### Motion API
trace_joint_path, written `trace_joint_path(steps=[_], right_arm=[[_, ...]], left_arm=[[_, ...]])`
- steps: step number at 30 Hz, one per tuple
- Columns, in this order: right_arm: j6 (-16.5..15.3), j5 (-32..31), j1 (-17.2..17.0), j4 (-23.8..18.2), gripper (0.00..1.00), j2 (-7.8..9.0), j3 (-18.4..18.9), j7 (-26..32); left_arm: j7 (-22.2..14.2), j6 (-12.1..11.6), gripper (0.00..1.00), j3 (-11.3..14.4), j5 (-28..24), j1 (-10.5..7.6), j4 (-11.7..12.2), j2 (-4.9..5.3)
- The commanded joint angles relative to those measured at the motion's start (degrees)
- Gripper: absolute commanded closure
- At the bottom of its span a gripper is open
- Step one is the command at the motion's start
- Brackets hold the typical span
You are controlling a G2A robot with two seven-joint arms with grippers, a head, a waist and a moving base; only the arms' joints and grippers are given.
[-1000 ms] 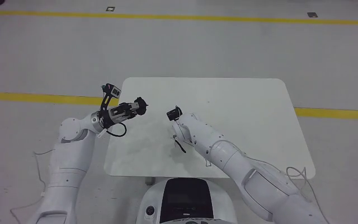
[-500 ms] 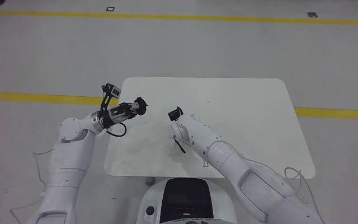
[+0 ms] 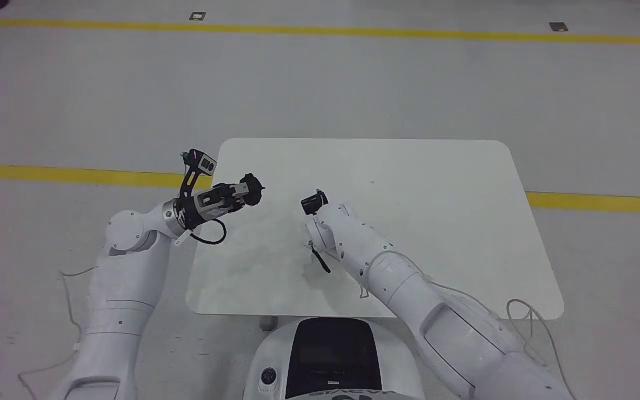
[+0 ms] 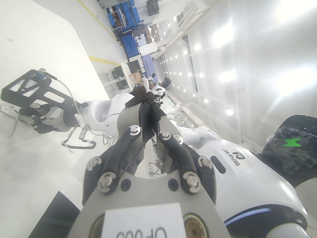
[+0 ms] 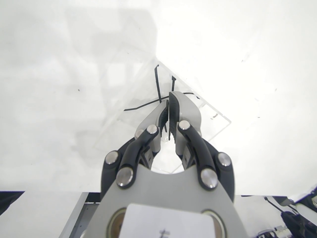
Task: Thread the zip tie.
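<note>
Right gripper [image 5: 169,98] pinched on a zip tie [image 5: 172,82] over the clear tray [image 5: 215,122] — well inside the table's [image 3: 450,190] edges.

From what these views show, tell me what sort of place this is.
Probably a factory hall or robotics workshop: yellow floor lines, rows of ceiling lights high overhead, and blue storage racks beyond the white table.

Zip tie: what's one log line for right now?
right gripper: shut on zip tie | left gripper: shut | threading: not yet
</note>
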Motion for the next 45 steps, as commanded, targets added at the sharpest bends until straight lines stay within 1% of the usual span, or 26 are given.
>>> trace_joint_path(steps=[1,10,15,17,19,23,25,27,33,36,40,43,45], right_arm=[[0.00,-0.17,-0.03,0.04,0.91,-0.11,0.34,-0.04],[0.00,-1.46,-0.53,-0.85,0.91,-0.19,1.55,0.24],[0.00,-2.46,-1.06,-1.58,0.89,-0.04,2.13,0.16],[0.00,-2.93,-1.35,-1.58,0.87,0.01,2.42,0.01],[0.00,-3.15,-1.57,-1.49,0.88,0.02,2.68,-0.10],[-0.09,-3.31,-1.70,-1.01,0.87,-0.10,2.96,0.23],[-0.29,-3.17,-1.66,-0.77,0.90,-0.20,3.10,0.24],[-0.48,-3.06,-1.59,-0.57,1.00,-0.29,3.24,0.22],[-0.84,-3.22,-1.37,-0.94,1.00,-0.47,3.55,0.60],[-0.96,-3.48,-1.44,-2.02,1.00,-0.31,4.11,1.15],[-1.37,-4.08,-2.00,-4.59,1.00,0.24,5.27,2.28],[-2.11,-4.43,-2.88,-8.08,1.00,0.95,6.78,3.34],[-2.74,-4.68,-3.89,-11.17,1.00,1.66,8.35,4.11]], left_arm=[[0.00,0.00,1.00,0.00,0.00,0.00,0.00,0.00],[0.00,0.00,1.00,0.00,0.00,0.00,0.00,0.00],[0.00,0.00,1.00,0.00,0.00,0.00,0.00,0.00],[0.00,0.00,1.00,0.00,0.00,0.00,0.00,0.00],[0.00,0.00,1.00,0.00,0.00,0.00,0.00,0.00],[0.00,0.00,1.00,0.00,0.00,0.00,0.00,0.00],[0.00,0.00,1.00,0.00,0.00,0.00,0.00,0.00],[0.00,0.00,1.00,0.00,0.00,0.00,0.00,0.00],[0.00,0.00,1.00,0.00,0.00,0.00,0.00,0.00],[0.00,0.00,1.00,0.00,0.00,0.00,0.00,0.00],[0.00,0.00,1.00,0.00,0.00,0.00,0.00,0.00],[0.00,0.00,1.00,0.00,0.00,0.00,0.00,0.00],[0.00,0.00,1.00,0.00,0.00,0.00,0.00,0.00]])
